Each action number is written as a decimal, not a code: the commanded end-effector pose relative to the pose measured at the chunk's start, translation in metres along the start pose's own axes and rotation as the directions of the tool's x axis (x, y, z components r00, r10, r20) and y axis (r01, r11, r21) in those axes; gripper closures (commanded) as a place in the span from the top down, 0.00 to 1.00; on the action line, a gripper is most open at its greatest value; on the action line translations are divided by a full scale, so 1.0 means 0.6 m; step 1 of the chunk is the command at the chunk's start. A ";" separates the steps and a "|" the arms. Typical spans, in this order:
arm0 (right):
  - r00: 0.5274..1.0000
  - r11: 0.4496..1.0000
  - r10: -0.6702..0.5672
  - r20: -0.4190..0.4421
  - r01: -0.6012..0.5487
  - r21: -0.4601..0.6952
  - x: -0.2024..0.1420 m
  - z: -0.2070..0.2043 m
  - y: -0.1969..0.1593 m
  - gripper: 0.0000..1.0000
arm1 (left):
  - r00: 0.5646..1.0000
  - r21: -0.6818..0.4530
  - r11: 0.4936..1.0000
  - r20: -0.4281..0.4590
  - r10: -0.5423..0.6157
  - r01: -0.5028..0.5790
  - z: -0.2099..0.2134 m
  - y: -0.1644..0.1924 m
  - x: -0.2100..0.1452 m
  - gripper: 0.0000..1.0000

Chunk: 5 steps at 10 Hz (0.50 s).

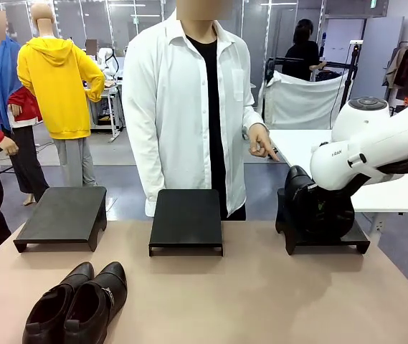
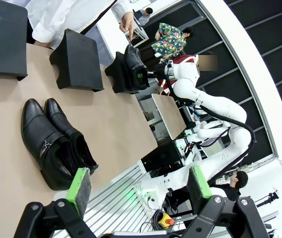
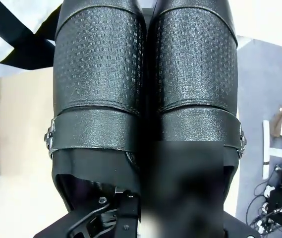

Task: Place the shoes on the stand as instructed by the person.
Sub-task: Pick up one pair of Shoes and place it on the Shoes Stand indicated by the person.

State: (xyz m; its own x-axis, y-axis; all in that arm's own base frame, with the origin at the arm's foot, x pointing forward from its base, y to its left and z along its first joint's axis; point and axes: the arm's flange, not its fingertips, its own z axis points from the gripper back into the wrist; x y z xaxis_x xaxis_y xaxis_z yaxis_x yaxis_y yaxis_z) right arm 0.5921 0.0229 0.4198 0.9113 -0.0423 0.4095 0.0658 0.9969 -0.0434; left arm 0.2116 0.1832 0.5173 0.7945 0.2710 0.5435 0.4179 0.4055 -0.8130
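— How many shoes and stands can be counted?
— Four black shoes, in two pairs, and three black stands point(image 1: 186, 218) in a row along the bench's point(image 1: 261, 301) far edge. The near pair point(image 1: 78, 304) lies by the near left corner, its heels cut off by the picture's lower edge. The second pair point(image 1: 302, 204) sits on the right stand, which the shoes and the right arm point(image 1: 376, 147) largely hide.
— And the right jaws?
— They sit at that pair's openings. The leather and a dark smear cover the fingers in the right wrist view, so nobody can tell whether they grip.
— The left jaws?
— Spread wide, green pads point(image 2: 79, 184) with nothing between, held up off to the side of the near pair.
— The person point(image 1: 189, 107)?
— Behind the middle stand, one hand point(image 1: 262, 142) pointing down beside the second pair
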 end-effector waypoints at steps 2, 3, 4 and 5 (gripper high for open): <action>0.998 0.998 -0.044 0.034 0.045 -0.042 0.014 -0.008 0.010 0.08 | 1.000 -0.018 1.000 0.004 -0.022 0.022 0.003 -0.003 0.005 1.00; 0.998 0.998 -0.059 0.025 0.060 -0.033 0.015 -0.011 0.010 0.08 | 1.000 -0.018 1.000 0.004 -0.022 0.022 0.003 -0.003 0.005 1.00; 0.998 0.998 -0.059 0.031 0.060 -0.034 0.015 -0.011 0.011 0.21 | 1.000 -0.018 1.000 0.004 -0.022 0.022 0.003 -0.003 0.005 1.00; 0.998 0.998 -0.059 0.032 0.060 -0.035 0.016 -0.010 0.010 0.43 | 1.000 -0.018 1.000 0.004 -0.022 0.022 0.003 -0.003 0.005 1.00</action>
State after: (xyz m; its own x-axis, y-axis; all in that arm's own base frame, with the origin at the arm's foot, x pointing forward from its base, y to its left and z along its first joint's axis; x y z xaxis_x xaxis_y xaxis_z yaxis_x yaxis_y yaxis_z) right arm 0.5983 0.0194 0.4130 0.9120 -0.0679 0.4044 0.0926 0.9948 -0.0418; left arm 0.2115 0.1832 0.5173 0.7945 0.2708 0.5436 0.4182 0.4052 -0.8130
